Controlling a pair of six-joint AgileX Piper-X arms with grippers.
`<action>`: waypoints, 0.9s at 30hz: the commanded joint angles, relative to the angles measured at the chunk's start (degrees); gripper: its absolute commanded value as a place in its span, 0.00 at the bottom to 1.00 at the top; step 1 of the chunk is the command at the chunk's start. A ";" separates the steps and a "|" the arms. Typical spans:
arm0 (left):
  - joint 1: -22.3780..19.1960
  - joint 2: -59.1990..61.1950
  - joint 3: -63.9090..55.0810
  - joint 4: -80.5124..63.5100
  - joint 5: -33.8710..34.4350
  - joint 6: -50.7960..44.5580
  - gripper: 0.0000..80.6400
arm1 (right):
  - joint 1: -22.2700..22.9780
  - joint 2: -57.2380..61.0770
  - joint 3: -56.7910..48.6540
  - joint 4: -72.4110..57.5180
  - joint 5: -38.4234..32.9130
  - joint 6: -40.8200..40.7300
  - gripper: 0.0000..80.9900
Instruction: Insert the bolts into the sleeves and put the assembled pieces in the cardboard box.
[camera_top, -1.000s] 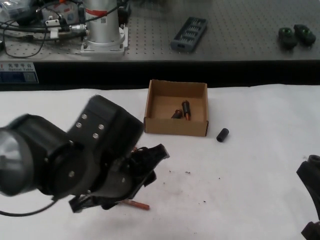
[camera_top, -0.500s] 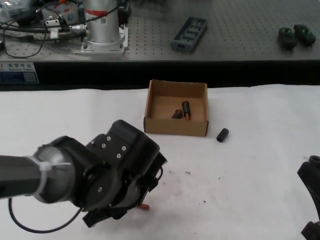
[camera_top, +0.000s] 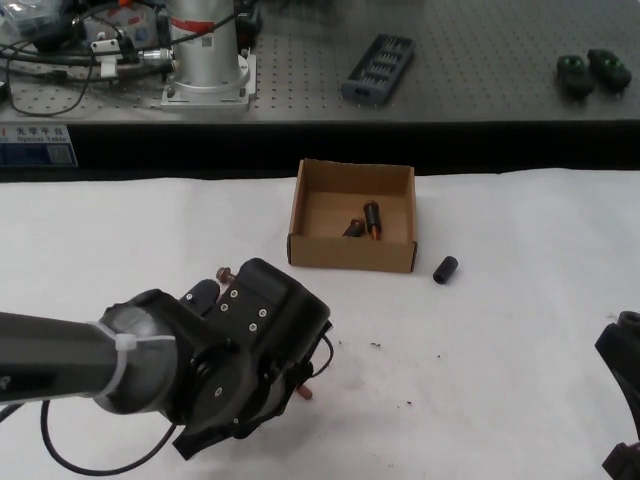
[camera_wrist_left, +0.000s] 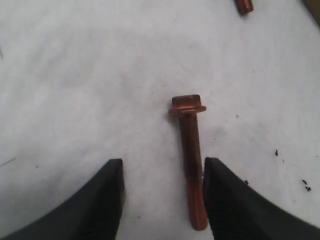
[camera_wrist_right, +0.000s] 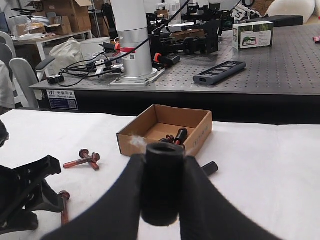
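The left gripper (camera_wrist_left: 161, 170) hangs low over the white cloth (camera_wrist_left: 75, 75), in the high view nearer than the box (camera_top: 351, 262) and to its left, its fingers spread apart. A copper bolt (camera_wrist_left: 190, 150) lies flat on the cloth between them, its shank just beside one finger and its head out past the fingertips. The right gripper (camera_wrist_right: 161, 165) is clenched on a black sleeve (camera_wrist_right: 161, 192), held upright. A second sleeve (camera_top: 446, 269) lies just beside the box's near right corner. Black and copper pieces (camera_top: 366, 222) lie inside the box. Two more bolts (camera_wrist_right: 82, 159) lie touching, left of the box.
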 joint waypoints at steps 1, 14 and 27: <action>2.01 1.49 0.06 0.08 -0.73 0.36 0.45 | 0.18 -0.41 -0.69 -0.48 0.90 -0.05 0.09; 5.40 1.49 0.06 0.22 6.55 9.99 0.40 | 0.18 -0.41 -0.69 -0.48 0.90 -0.05 0.09; 5.65 1.49 -8.10 11.35 6.74 21.69 0.37 | 0.18 -0.41 -0.69 -0.48 0.90 -0.05 0.09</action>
